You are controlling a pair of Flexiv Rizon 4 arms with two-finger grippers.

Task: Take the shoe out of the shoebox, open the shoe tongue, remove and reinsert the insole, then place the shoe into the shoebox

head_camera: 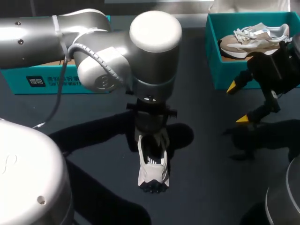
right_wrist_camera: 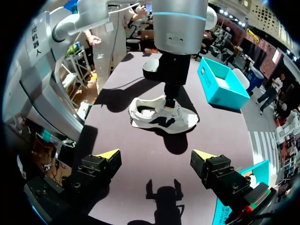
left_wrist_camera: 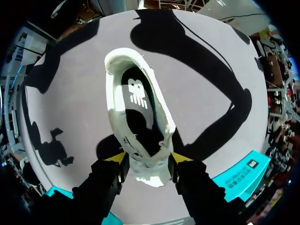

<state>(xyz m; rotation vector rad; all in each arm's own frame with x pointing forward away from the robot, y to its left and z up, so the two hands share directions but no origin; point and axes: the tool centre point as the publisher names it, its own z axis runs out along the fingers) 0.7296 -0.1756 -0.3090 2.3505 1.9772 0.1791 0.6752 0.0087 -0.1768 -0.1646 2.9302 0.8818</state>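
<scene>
Well left of the white shoe [head_camera: 152, 164], at the back of the dark table [head_camera: 211, 187]: teal box [head_camera: 47, 79], long side facing front. Straight above the shoe: left arm [head_camera: 93, 47] coming in over that box, left gripper [head_camera: 151, 136] pointing down and clamped on the shoe from both sides, yellow fingertips [left_wrist_camera: 117, 158] pressed against the white upper near the tongue. Standing sole-down at mid-table, opening upward, dark insole [left_wrist_camera: 138, 98] showing inside. All round the shoe: matte dark surface crossed by heavy arm shadows. Right of the shoe, well apart: right gripper [head_camera: 237, 103] above the table, fingers spread wide, holding nothing. Farther right and back from the shoe: teal shoebox [head_camera: 213, 51], open, with a beige-and-white shoe [head_camera: 253, 37] lying inside.
</scene>
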